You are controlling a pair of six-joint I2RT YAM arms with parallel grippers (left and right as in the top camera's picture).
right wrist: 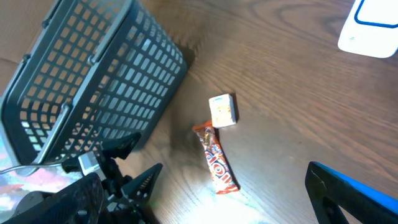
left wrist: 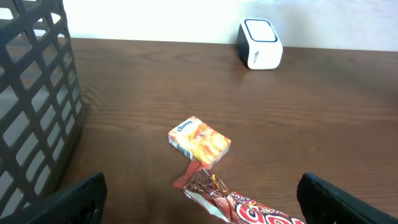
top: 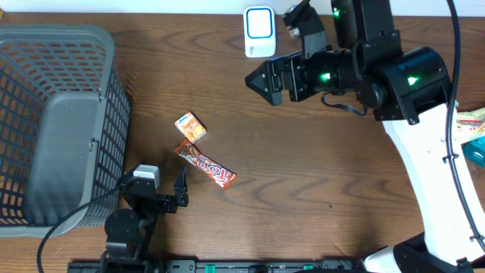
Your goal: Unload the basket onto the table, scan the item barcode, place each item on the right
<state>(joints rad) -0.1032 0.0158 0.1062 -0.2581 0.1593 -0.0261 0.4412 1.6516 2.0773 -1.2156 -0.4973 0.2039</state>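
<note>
Nothing had yet been picked up or scanned. The left gripper [top: 158,191] and right gripper [top: 261,82] were held wide open and empty. The candy bar [top: 206,164] and tissue pack [top: 191,126] were left lying at one o'clock from the left gripper, well apart from the scanner [top: 259,32].
</note>
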